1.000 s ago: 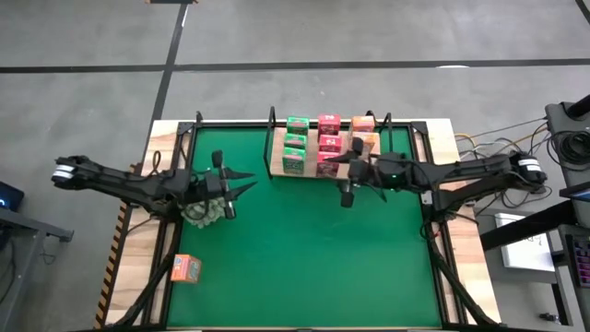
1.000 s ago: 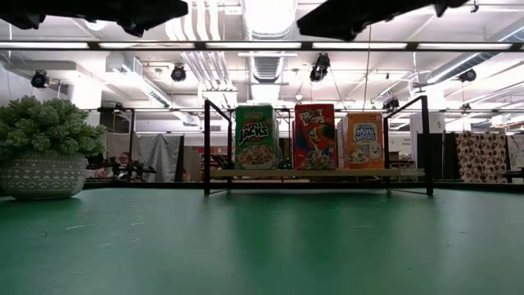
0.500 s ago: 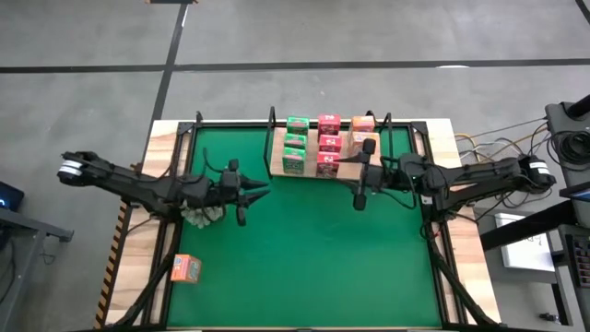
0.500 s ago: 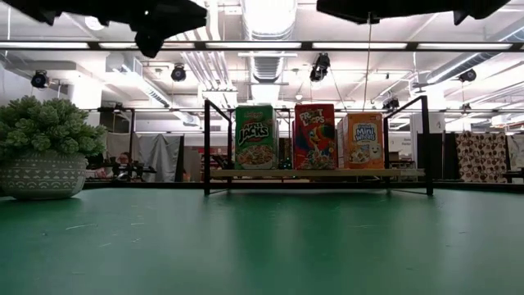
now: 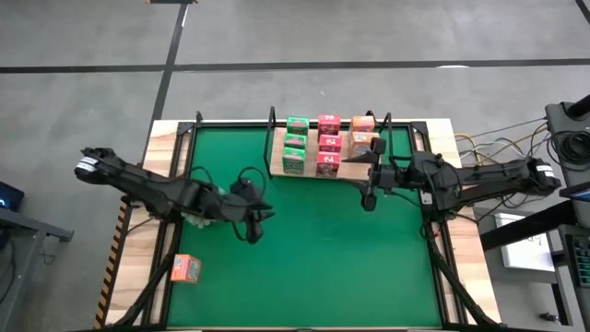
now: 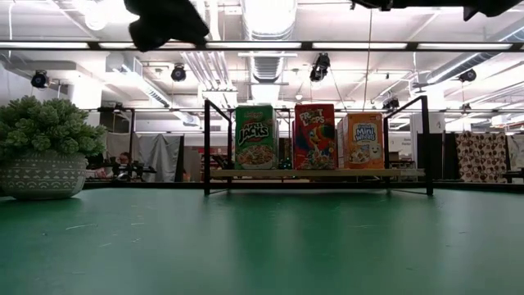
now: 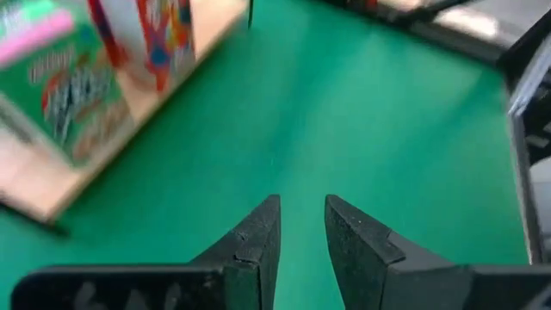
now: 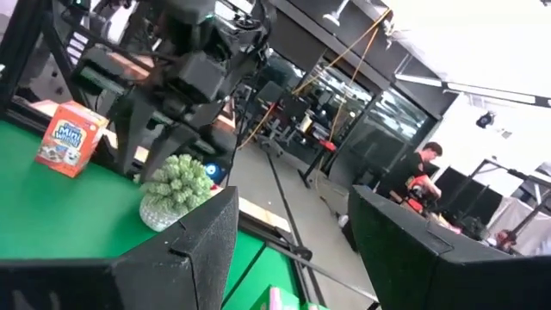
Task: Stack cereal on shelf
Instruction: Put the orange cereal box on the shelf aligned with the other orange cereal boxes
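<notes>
- The left gripper (image 5: 253, 224) hangs over the green mat (image 5: 313, 267), left of centre; in the left wrist view its fingers (image 7: 254, 245) stand a narrow gap apart with nothing between them
- The right gripper (image 5: 368, 189) hangs just in front of the shelf's right end; its fingers (image 8: 194, 237) stand half open and hold nothing
- The shelf (image 5: 277, 170), a light wooden board with black wire uprights, stands at the mat's far edge; it carries cereal boxes in three columns: green (image 5: 295, 143), pink-red (image 5: 328, 143) and orange (image 5: 363, 134); from the low view one green (image 6: 256, 137), one red (image 6: 314, 137) and one orange front (image 6: 363, 141) stand upright side by side
- One orange cereal box (image 5: 186, 268) lies on the mat near its edge at the near left, well apart from the shelf
- A spiky plant in a patterned pot (image 6: 45, 156) sits on the mat's left side, under the left arm
</notes>
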Motion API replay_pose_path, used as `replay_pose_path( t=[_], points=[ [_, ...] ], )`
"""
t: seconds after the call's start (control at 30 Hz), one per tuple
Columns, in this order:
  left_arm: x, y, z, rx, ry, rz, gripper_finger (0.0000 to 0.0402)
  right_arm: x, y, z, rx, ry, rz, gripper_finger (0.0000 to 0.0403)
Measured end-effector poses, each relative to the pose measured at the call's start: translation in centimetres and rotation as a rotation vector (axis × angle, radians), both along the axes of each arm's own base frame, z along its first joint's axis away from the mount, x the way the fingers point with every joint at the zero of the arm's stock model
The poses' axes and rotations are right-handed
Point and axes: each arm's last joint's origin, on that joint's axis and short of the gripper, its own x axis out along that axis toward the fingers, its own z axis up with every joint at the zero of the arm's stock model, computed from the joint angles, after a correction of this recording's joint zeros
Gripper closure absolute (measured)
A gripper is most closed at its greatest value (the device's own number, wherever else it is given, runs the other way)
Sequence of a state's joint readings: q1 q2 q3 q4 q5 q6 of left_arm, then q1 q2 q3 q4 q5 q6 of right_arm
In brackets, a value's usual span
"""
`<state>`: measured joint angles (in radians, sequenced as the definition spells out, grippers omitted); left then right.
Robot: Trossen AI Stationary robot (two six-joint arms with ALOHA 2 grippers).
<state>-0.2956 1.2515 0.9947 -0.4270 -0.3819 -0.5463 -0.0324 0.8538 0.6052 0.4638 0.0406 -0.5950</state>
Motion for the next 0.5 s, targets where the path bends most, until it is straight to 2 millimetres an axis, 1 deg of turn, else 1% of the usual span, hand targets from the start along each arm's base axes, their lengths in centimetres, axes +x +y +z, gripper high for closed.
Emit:
replay_pose_path(
  t=[0.1,0.27,0.33,0.4,0.5],
  points=[
    [0.4,-0.6,0.3,-0.049,0.081,0.047,0.0326,-0.5,-0.2,-0.1,-0.001,-0.011,-0.011,0.0193],
    [0.1,-1.6,0.7,-0.153,0.219,0.150,0.0326,-1.1,-0.5,-0.5,0.004,-0.047,-0.004,0.0193],
    [-0.3,-2.1,0.9,-0.249,0.292,0.190,0.0326,-1.2,-0.6,-0.8,0.021,-0.043,-0.007,0.0193],
    [-0.6,-2.9,1.2,-0.384,0.369,0.233,0.0326,-1.2,-0.7,-0.9,0.040,-0.038,-0.014,0.0193],
    [-1.3,-4.8,1.4,-0.545,0.521,0.305,0.0326,-1.0,-0.8,-1.1,0.057,-0.028,-0.017,0.0193]
  ],
)
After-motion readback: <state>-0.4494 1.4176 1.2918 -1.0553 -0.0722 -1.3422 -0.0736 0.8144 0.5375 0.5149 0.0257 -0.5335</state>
